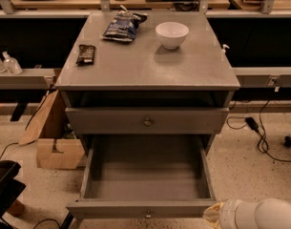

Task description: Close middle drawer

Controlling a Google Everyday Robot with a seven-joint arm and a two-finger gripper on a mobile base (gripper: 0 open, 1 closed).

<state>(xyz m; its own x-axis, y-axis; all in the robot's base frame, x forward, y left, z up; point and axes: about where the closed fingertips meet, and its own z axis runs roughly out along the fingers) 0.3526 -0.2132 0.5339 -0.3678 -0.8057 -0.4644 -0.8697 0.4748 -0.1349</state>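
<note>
The middle drawer (145,185) is pulled far out of the grey cabinet (145,66). Its plain grey box is empty. Its front panel (111,209) lies near the bottom edge of the view, with a small brass knob (147,215) at centre. Above it the top drawer front (107,120) sits closed. The lowest drawer is hidden under the open one. My gripper (213,217), a pale yellowish tip on a thick white arm (264,216), is at the bottom right, right beside the front right corner of the middle drawer's front panel.
On the cabinet top lie a white bowl (171,34), a dark blue snack bag (122,26) and a dark bar (86,54). A cardboard box (59,151) stands left of the cabinet. Cables (259,132) lie on the floor at right. A black object (4,185) is at bottom left.
</note>
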